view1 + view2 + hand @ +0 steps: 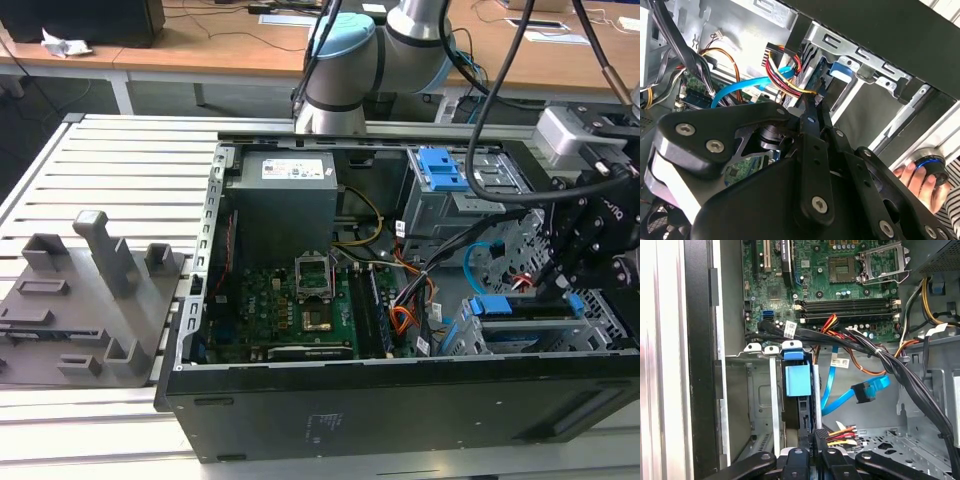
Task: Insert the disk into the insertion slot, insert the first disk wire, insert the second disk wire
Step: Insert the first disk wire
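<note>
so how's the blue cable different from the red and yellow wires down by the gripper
The blue cable is one flat ribbon; the red and yellow wires are several thin separate strands. The blue cable's blue plug hangs free, apart from the gripper; the red and yellow wires end in a black plug held at the gripper's tip. Both end near the disk.

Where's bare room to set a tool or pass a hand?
Free: table slats bordered by fixture and case, exterior view's left; empty bay beside the disk. Crowded: wires across the cage, where the gripper grips a plug.
</note>
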